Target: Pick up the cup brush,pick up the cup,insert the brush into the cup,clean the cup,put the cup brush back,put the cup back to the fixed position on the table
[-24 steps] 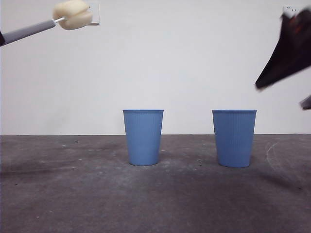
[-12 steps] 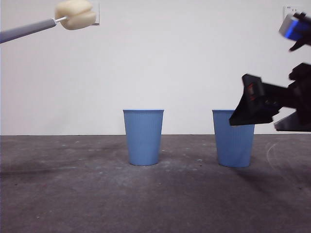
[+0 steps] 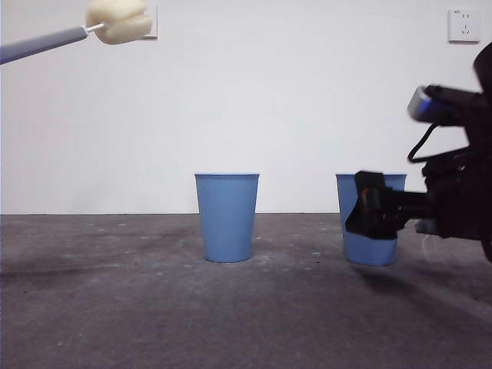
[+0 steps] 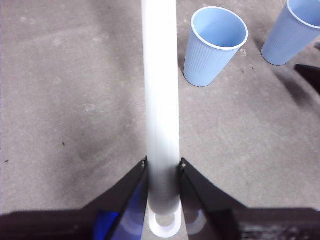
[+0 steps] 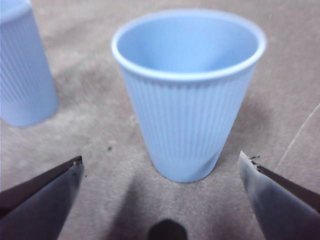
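Cup [image 3: 370, 219] on the right, standing on the tabletop [image 3: 154, 307], now has the right hand [image 5: 160, 200] level with it, dropped from above, jaws spread wide either side, not touching. Left hand [image 4: 162, 187] grips the cup brush [image 3: 115, 21] high at left. Grasp looks imminent.

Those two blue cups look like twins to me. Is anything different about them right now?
The right-hand cup has the right gripper at it, open fingers on either side without touching; the middle cup has no gripper near it. In the front view a black finger hides part of the right-hand cup, while the middle cup shows whole. They share the blue colour, fine ribs, tapered shape and upright stance on the table.
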Tool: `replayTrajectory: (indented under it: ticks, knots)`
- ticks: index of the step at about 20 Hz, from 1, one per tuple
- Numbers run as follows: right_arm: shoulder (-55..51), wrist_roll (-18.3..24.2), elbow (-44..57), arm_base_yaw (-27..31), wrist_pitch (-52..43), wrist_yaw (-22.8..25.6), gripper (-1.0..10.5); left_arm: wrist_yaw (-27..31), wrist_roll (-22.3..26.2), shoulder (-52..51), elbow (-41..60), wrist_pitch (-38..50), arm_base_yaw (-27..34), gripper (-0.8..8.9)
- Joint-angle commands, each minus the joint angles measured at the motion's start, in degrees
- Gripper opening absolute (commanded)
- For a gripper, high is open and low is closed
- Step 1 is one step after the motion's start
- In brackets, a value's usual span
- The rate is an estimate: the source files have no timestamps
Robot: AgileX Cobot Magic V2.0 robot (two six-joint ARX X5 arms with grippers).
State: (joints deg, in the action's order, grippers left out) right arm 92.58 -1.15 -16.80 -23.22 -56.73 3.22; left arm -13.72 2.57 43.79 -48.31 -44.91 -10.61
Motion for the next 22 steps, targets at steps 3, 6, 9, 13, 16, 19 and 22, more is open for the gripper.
replayTrajectory:
  ticks: [3,6,9,13,16,19,22]
  knots:
    - [6.0,0.9,-2.4,0.9,-4.9,1.2,5.7,-0.2,0.7,-0.3,0.1,-0.2,0.2,-0.08]
    - [8.2,0.8,-3.7,1.7,-6.3,1.3,5.7,-0.2,1.1,-0.5,0.1,-0.5,0.2,-0.09]
    - [10.2,1.3,-5.6,2.0,-6.7,1.2,5.7,-0.2,1.1,-0.6,0.1,-0.5,0.2,-0.09]
    - [12.6,1.2,-7.8,2.0,-7.1,0.7,5.2,-0.2,1.1,-0.6,0.1,-0.5,0.2,-0.08]
    - [13.0,1.4,-8.2,2.0,-7.4,1.4,4.0,-0.2,1.1,-0.6,0.1,-0.5,0.2,-0.08]
    - [13.5,1.4,-8.2,2.0,-7.4,1.5,2.0,-0.2,1.1,-0.6,0.1,-0.5,0.2,-0.08]
    - [13.5,1.9,-8.2,2.0,-7.3,1.4,1.1,-0.2,1.1,-0.6,0.1,-0.5,0.2,-0.08]
